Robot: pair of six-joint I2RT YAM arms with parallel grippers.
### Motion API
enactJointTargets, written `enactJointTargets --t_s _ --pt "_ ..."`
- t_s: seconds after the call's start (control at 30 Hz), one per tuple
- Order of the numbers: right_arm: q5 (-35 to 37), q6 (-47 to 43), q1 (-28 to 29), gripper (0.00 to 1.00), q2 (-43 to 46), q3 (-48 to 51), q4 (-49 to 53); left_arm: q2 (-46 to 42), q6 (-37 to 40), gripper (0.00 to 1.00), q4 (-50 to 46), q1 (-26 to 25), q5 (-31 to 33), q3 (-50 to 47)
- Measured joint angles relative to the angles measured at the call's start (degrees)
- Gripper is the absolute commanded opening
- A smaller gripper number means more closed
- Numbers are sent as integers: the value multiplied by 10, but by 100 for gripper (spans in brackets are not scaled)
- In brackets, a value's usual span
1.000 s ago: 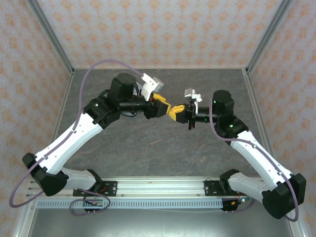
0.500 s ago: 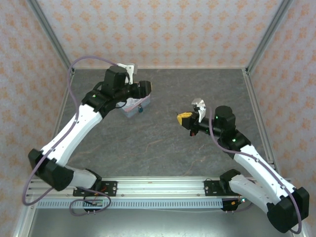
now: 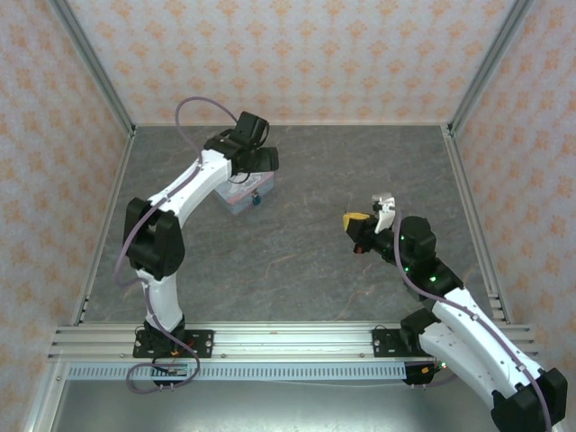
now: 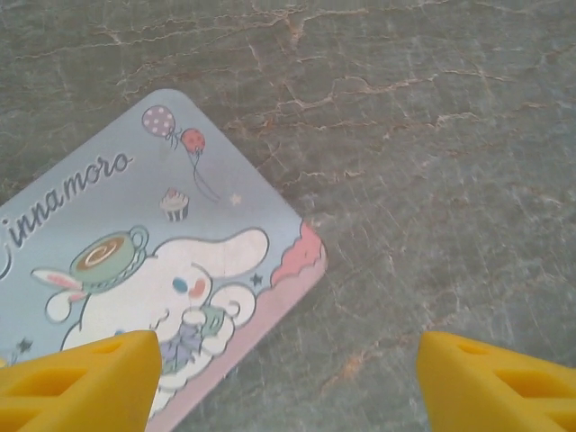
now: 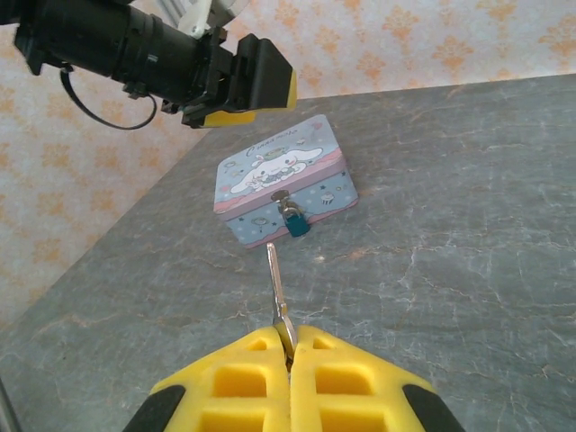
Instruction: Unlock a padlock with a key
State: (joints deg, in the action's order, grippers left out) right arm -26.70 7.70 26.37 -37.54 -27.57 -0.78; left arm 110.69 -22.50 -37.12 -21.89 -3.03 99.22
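Note:
The padlock point(image 5: 294, 223) is a small dark teal body hanging on the clasp at the front of a pale blue cartoon tin point(image 5: 279, 180); from above the padlock point(image 3: 256, 200) is a dark speck at the tin's front wall. The key point(image 5: 277, 286) is a thin silvery blade, and my right gripper point(image 5: 290, 346) is shut on its head, with the tip pointing at the padlock from a distance. Seen from above, the right gripper point(image 3: 354, 220) hovers right of centre. My left gripper point(image 4: 283, 382) is open above the tin's lid corner point(image 4: 135, 261), with nothing between its fingers point(image 4: 81, 378).
The tin point(image 3: 247, 192) stands on the grey marbled floor at the back left, under the left gripper point(image 3: 261, 162). Patterned walls and metal corner posts close in the back and sides. A rail point(image 3: 288, 346) with both arm bases runs along the near edge.
The two grippers, which met at the centre a second ago, have parted. The left arm swung back left over the tin and opened. The right gripper drew back to the right with the key.

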Motion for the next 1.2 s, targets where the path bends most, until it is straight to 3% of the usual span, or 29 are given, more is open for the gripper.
enactJointTargets --t_s 0.3,0.47,0.7,0.9,1.2 --pt "15 5 0 0 3 2 10 141 -1 73 -17 3 5 109" --pt "15 5 0 0 3 2 16 176 0 67 -31 3 3 137" --pt "33 5 0 0 5 2 27 175 0 59 -29 9 -23 131" --pt "49 5 0 0 5 2 48 125 3 55 14 7 -40 48" --pt "64 15 -10 0 5 2 68 54 23 48 18 -56 -62 -48"
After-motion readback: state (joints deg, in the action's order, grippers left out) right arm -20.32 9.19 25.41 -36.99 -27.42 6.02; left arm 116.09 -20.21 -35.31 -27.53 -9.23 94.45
